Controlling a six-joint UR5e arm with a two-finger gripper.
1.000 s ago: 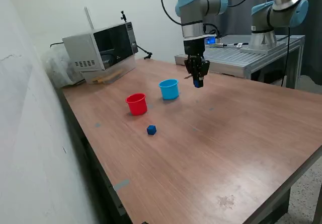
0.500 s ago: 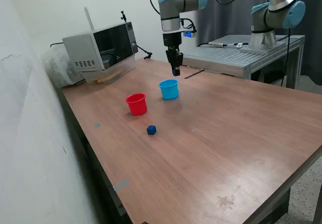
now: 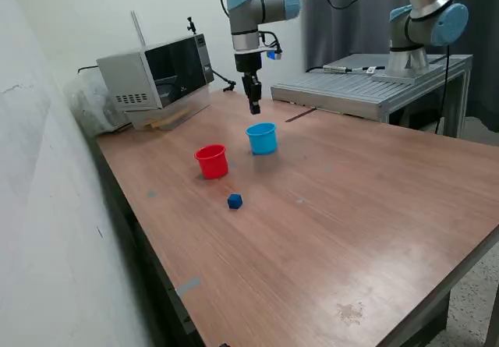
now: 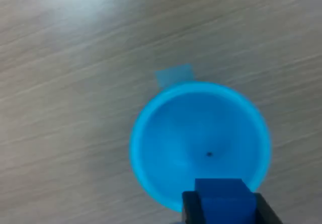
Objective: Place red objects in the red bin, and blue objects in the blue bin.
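Change: the arm has swung toward the exterior view's left since a second ago, carrying the end effector from beside the blue cup to a point above and behind it; the cups and the loose cube have not shifted.
Table (image 3: pixel 351 230): brown wood-grain top carrying all the task items.
Microwave (image 3: pixel 156 78): at the table's far corner, on the exterior view's left.
Arm (image 3: pixel 249 12): wrist pointing straight down.
Blue cup (image 3: pixel 262 138): upright, mouth open; in the wrist view (image 4: pixel 199 143) its interior shows bare with one dark speck.
Red cup (image 3: pixel 211 161): upright, just beside the blue cup on the exterior view's left; contents not visible.
End effector (image 3: pixel 254 107): clenched on a held blue cube (image 4: pixel 224 200), which sits between the two dark fingers (image 4: pixel 191 210) over the blue cup's rim.
Loose blue cube (image 3: pixel 235 200): on the table in front of the red cup, apart from both cups.
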